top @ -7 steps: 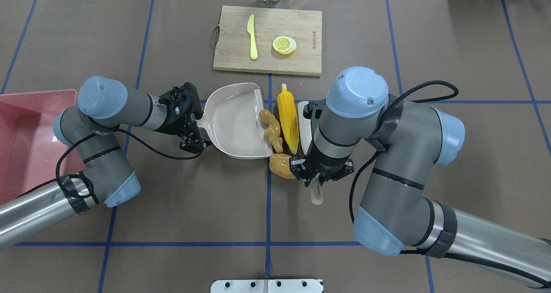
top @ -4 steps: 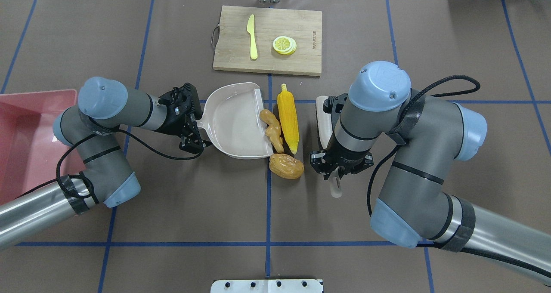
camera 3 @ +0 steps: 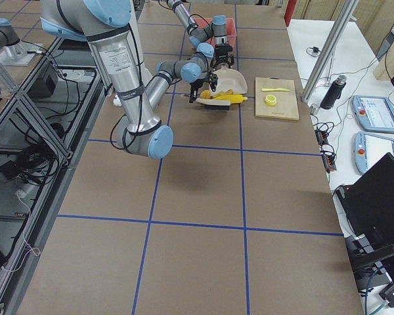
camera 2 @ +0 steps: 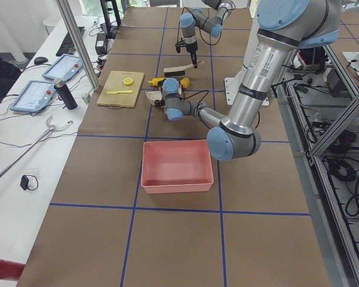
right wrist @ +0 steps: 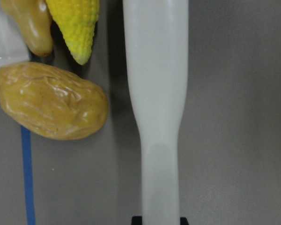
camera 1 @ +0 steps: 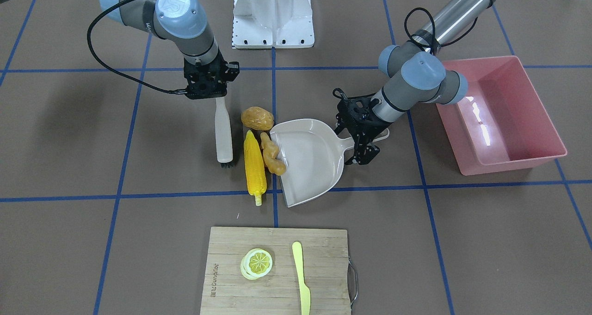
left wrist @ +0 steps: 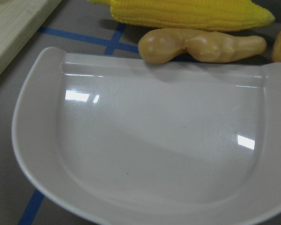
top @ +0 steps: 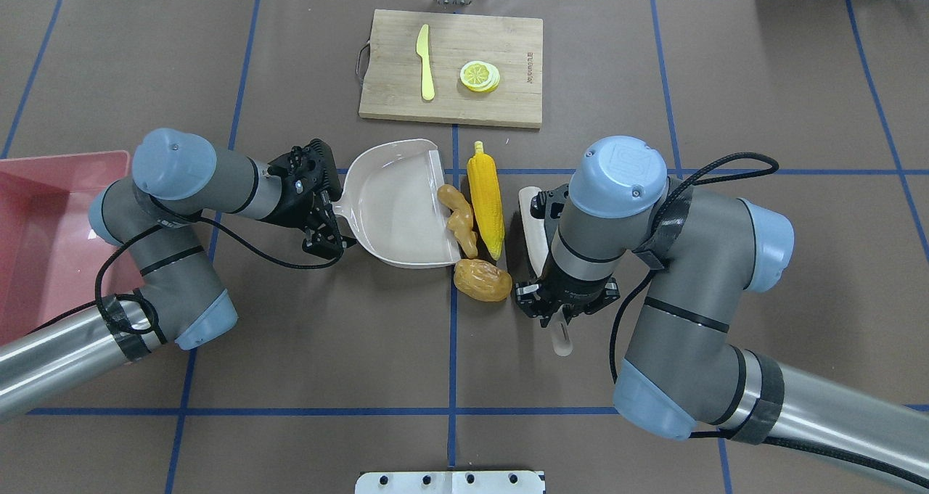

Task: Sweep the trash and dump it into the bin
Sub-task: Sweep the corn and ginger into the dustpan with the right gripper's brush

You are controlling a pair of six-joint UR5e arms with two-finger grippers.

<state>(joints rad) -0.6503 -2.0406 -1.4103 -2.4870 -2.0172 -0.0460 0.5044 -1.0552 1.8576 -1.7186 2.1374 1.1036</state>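
The yellow corn cob point(top: 486, 207), the tan ginger root point(top: 459, 218) and the brown potato point(top: 483, 280) lie at mid-table. The ginger rests against the open lip of the beige dustpan point(top: 392, 204), with the corn just beyond it. The potato lies off the lip's near corner. My left gripper point(top: 326, 222) is open at the dustpan's handle. My right gripper point(top: 559, 309) is shut on the handle of a white brush point(top: 533, 233). The brush lies a small gap to the right of the corn. The pink bin point(top: 65, 157) stands at the far left, empty.
A wooden cutting board point(top: 508, 51) at the back centre holds a pale yellow knife point(top: 424, 62) and a lemon slice point(top: 479, 75). Blue tape lines cross the brown table. A white mounting plate point(top: 450, 482) sits at the near edge.
My right arm drew the brush away to the right of the corn, then came partway back left. The potato stayed in place. The left arm and dustpan held still.
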